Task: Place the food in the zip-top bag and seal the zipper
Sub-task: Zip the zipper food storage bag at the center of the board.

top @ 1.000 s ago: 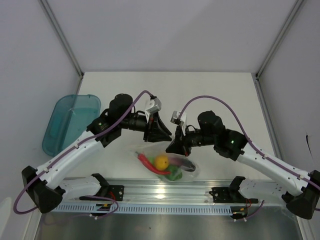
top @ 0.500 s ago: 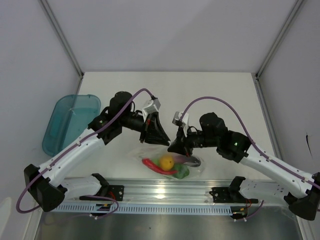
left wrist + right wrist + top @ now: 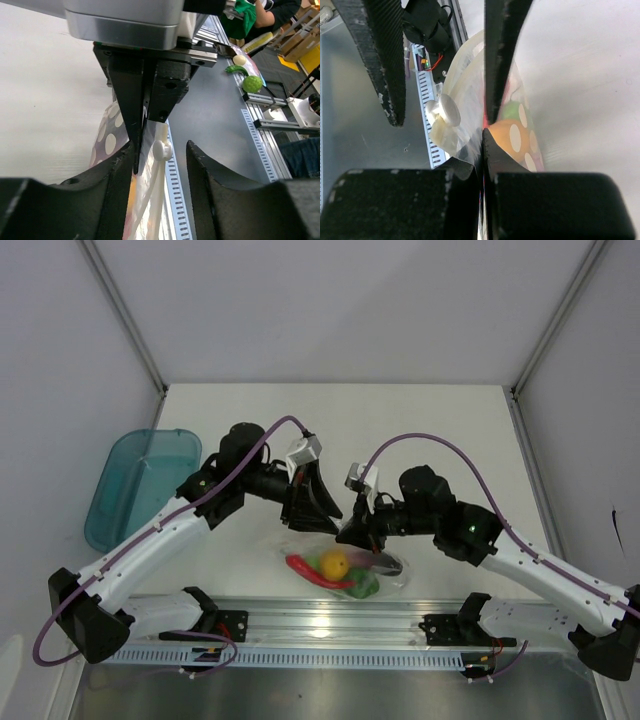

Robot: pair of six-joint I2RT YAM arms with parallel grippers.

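Right fingers (image 3: 512, 200) pinch the zip-top bag's (image 3: 107, 145) edge; left fingers (image 3: 112, 190) straddle it.

Left arm (image 3: 150, 540), right arm (image 3: 540, 575): white shells, black joints, external purple cable (image 3: 420, 437). Left tool (image 3: 316, 519), right tool (image 3: 347, 536): black fingers.

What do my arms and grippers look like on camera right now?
Left arm and right arm: white links, black joints and bases. A purple cable loops along each. Left gripper and right gripper: black, with flat tapered fingers. Each wrist carries a small silver-grey block.
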